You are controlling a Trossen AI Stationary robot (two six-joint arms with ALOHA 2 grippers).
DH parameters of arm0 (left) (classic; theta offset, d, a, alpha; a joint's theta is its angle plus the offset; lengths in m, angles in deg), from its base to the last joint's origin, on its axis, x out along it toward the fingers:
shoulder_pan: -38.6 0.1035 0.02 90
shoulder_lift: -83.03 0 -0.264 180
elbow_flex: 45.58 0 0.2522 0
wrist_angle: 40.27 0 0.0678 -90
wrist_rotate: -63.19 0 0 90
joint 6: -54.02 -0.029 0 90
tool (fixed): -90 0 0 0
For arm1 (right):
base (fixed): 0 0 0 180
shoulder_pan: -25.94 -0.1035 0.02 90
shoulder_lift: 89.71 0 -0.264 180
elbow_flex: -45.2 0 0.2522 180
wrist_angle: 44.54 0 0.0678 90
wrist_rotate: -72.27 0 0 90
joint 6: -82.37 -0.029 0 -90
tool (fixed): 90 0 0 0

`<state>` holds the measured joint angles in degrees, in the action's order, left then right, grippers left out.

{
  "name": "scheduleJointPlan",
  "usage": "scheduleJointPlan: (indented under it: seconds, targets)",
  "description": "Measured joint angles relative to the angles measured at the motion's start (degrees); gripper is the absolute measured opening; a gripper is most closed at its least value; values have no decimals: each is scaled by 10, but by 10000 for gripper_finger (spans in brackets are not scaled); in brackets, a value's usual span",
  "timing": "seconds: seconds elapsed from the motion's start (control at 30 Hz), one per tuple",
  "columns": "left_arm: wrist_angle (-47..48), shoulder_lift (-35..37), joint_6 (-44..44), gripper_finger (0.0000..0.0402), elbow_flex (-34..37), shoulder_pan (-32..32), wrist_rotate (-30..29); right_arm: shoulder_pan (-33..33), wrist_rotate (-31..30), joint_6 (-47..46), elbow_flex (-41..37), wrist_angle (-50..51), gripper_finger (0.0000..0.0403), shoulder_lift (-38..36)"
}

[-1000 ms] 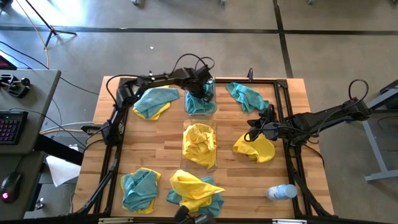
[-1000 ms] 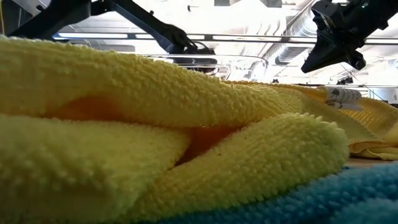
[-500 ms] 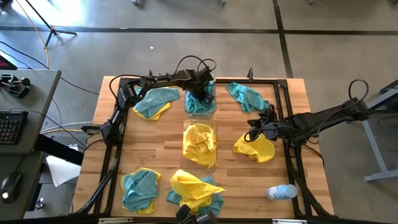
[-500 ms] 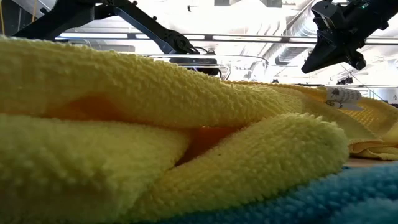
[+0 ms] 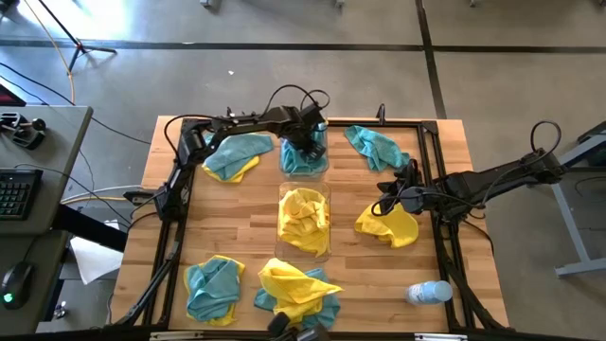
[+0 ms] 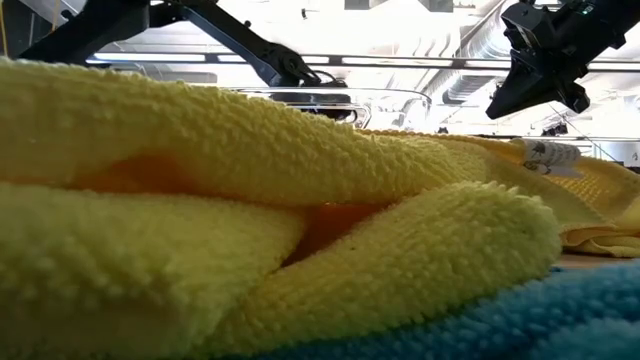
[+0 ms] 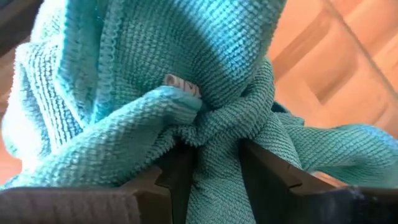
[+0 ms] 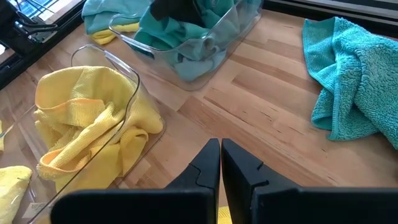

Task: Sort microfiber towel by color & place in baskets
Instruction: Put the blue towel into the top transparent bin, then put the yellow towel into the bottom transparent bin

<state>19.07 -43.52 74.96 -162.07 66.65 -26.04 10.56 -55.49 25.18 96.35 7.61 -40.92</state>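
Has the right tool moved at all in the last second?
No. In the high view the right tool sits in the same spot over the yellow towel, just inside the black frame rail, as before.

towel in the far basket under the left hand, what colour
Teal-blue towel, seen best in the left wrist view; it sits in the far basket.

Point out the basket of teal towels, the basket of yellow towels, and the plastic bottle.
Teal-towel basket (image 5: pixel 305 171): high view, on its near rim.
Yellow-towel basket (image 5: pixel 304 188): high view, on its far rim.
Plastic bottle (image 5: pixel 428 293): high view, middle of its body.
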Motion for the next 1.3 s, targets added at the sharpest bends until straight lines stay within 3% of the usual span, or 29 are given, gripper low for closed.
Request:
scheduleJointPlan:
  seconds: [0.3, 0.63, 0.97, 1.13, 1.3]
  targets:
    - [18, 79, 15, 123, 0, -2, -8, 0, 7, 2, 0, 2, 11, 0]
    - [52, 161, 15, 123, 0, -28, -65, 0, 9, 7, 0, 4, 11, 0]
    - [147, 209, -26, 111, -1, -135, -65, 0, 25, 7, 0, 3, 11, 0]
    - [147, 209, -26, 83, -1, -214, -65, 0, 84, 44, 0, 3, 2, 0]
    - [146, 209, -20, 14, -1, -272, -65, 0, 106, 47, 0, 3, 1, 0]
